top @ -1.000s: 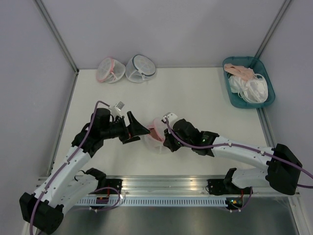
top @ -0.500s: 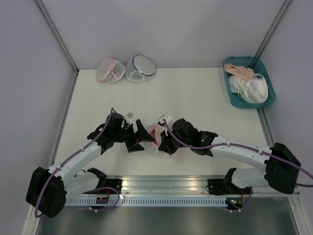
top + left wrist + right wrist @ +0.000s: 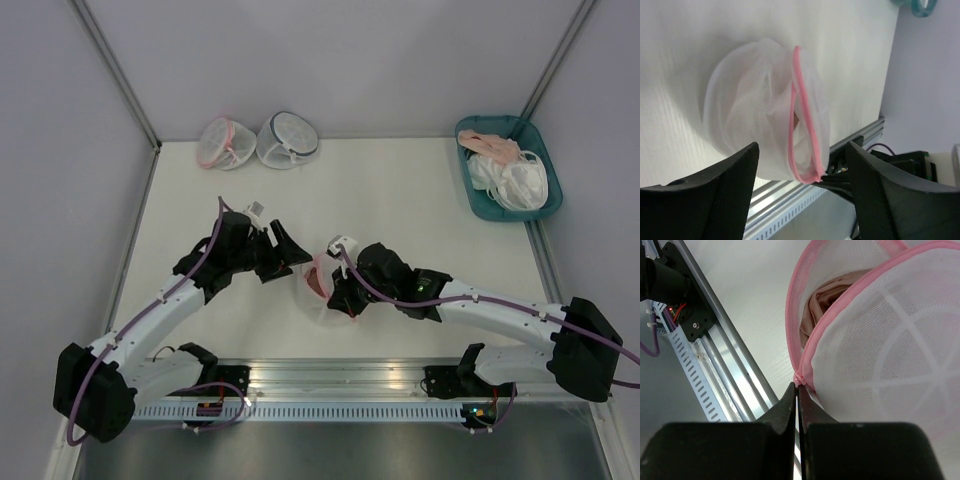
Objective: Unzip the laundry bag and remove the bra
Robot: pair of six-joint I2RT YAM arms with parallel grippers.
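The laundry bag [image 3: 315, 285] lies at the table's middle near edge, white mesh with a pink zipper rim [image 3: 804, 112], partly unzipped. Through the gap the brown bra [image 3: 826, 294] shows inside. My right gripper [image 3: 338, 296] is shut on the zipper pull [image 3: 798, 380] at the bag's near end. My left gripper [image 3: 292, 254] is open and empty just left of the bag, its fingers [image 3: 715, 200] apart and not touching the mesh [image 3: 747, 125].
A pink-rimmed mesh pouch [image 3: 222, 142] and a dark-trimmed one [image 3: 287, 138] sit at the back left. A teal tray [image 3: 476, 195] with pale garments stands at the back right. A metal rail [image 3: 340, 375] runs along the near edge.
My left gripper came in close to the bag, then drew back a little up and left, still open. The right gripper kept hold of the zipper pull and the gap widened.
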